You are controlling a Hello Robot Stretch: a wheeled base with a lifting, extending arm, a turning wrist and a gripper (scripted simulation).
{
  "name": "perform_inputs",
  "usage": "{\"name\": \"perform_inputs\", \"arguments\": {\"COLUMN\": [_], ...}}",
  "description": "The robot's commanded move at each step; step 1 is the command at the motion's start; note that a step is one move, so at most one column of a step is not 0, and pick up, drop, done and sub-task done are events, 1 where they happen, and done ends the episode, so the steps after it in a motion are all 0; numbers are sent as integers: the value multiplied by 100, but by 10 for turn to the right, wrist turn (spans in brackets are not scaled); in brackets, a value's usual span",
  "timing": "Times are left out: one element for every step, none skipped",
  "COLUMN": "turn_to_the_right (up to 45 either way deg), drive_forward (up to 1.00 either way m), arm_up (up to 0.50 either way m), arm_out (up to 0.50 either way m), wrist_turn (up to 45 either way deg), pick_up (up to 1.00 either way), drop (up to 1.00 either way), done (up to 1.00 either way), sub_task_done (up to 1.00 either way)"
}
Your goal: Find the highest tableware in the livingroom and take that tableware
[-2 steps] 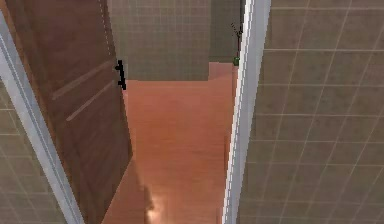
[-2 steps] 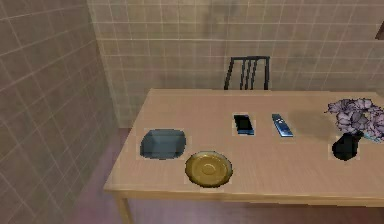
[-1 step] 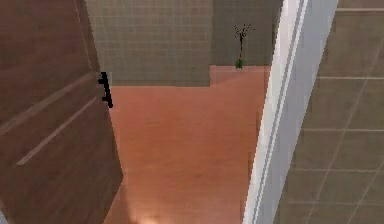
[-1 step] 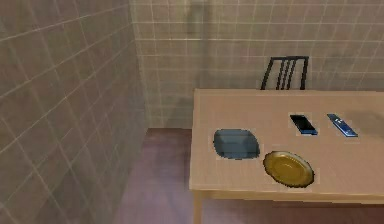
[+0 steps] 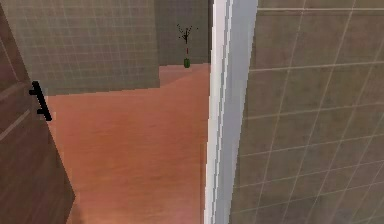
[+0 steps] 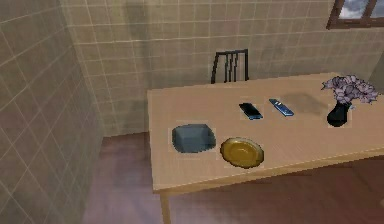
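A yellow plate (image 6: 242,152) lies on a long wooden table (image 6: 300,125) in the arm side view, near the table's front edge. Just left of it stands a grey square bowl-like dish (image 6: 193,138). Farther back on the tabletop lie a dark phone-like slab (image 6: 250,110) and a blue remote-like bar (image 6: 281,106).
A dark vase with pale flowers (image 6: 347,97) stands at the table's right end; a dark chair (image 6: 230,67) sits behind the table. In the forward view, a dark wooden door with a black handle (image 5: 40,102) stands at left, a white door frame (image 5: 226,110) at centre, reddish floor beyond, a small plant (image 5: 186,48) far off.
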Motion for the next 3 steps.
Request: {"name": "perform_inputs", "arguments": {"turn_to_the_right": [0,0,0], "drive_forward": [0,0,0], "arm_up": [50,38,0], "arm_out": [0,0,38], "wrist_turn": [0,0,0], "pick_up": [0,0,0], "drop": [0,0,0], "done": [0,0,0], "sub_task_done": [0,0,0]}}
